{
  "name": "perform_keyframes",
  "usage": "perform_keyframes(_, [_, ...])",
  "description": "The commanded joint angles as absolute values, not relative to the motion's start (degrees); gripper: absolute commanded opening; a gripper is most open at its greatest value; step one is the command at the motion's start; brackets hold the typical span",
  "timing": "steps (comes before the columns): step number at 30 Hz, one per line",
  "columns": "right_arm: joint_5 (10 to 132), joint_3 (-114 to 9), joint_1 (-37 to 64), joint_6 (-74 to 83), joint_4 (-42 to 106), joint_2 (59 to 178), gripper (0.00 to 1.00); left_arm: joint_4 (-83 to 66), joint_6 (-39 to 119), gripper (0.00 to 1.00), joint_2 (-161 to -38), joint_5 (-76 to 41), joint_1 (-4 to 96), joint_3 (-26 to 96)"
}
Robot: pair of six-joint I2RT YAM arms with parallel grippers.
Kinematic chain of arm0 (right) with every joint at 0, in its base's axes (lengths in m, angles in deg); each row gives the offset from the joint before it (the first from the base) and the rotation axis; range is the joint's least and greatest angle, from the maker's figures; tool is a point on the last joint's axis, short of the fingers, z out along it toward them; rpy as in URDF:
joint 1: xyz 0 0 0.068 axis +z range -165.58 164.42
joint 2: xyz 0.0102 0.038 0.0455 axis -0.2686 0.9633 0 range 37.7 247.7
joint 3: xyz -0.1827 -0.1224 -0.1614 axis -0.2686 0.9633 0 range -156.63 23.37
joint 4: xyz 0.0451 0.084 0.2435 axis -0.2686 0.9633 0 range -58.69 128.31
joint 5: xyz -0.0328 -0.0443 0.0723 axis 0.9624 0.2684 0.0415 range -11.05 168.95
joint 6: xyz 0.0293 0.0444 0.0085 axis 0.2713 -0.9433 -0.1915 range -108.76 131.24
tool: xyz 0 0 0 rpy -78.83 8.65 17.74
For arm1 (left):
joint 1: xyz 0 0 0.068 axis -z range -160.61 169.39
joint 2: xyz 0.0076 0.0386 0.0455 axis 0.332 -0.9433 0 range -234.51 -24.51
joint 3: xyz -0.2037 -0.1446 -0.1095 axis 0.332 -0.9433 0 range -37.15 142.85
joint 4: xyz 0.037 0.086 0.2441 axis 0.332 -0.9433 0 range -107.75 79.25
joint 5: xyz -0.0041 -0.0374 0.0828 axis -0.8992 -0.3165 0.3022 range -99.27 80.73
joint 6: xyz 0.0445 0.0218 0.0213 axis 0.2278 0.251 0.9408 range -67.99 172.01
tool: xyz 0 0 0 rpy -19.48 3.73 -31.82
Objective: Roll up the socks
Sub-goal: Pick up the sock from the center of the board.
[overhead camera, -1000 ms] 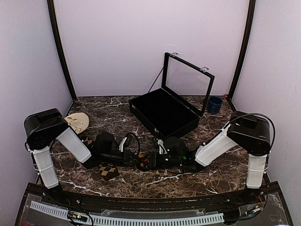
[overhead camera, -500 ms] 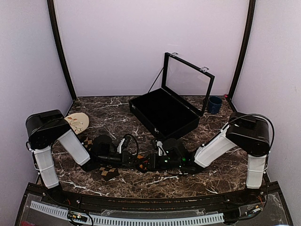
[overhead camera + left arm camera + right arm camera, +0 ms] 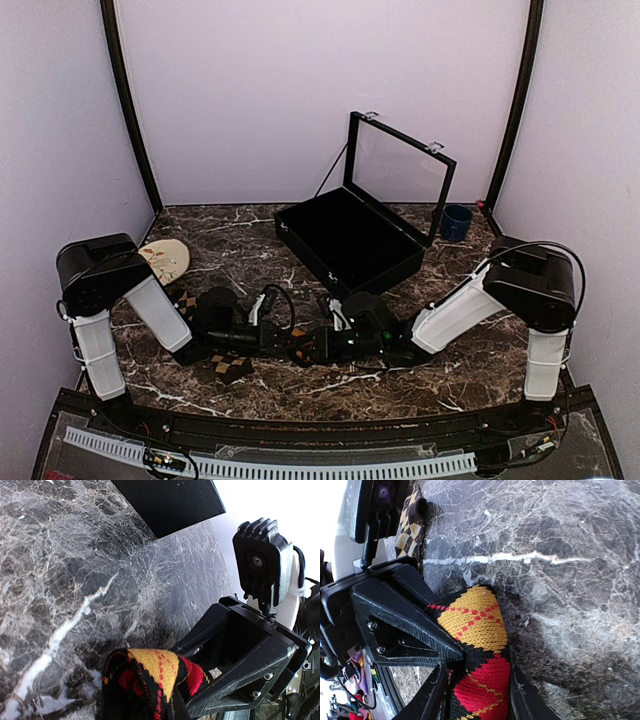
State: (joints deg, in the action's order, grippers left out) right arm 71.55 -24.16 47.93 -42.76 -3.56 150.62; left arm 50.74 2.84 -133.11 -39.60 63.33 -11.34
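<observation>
A marble table [image 3: 480, 372] bears an open black case [image 3: 372, 276] with its lid raised. In front of the case, the left gripper [image 3: 283, 343] and the right gripper [image 3: 479, 698] meet tip to tip. The left is closed tight and the right is still closing on the red-and-orange sock [image 3: 479, 645], which is bunched up between them. The tan sock [image 3: 230, 366] lies as a small bundle in front of the case and off to its left. A blue cup [image 3: 456, 222] stands just right of the case.
</observation>
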Motion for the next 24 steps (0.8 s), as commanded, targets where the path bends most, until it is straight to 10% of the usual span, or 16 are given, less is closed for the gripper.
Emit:
perform_keyframes(1, [65.31,-23.64,51.02,-41.59,6.84,152.32,0.35,49.28,3.17,0.0,-134.81,-36.15,63.51,-12.23])
perform_keyframes(12, [64.48,-26.08,51.28,-37.82,11.11,154.36,0.0,44.98,2.47,0.02,-134.03,-34.58,63.19,-10.68])
perform_keyframes(24, [75.92,-30.31,52.38,-28.94,23.38,152.2,0.0,25.41,3.64,0.34,-122.18,-29.5,62.55,-7.74])
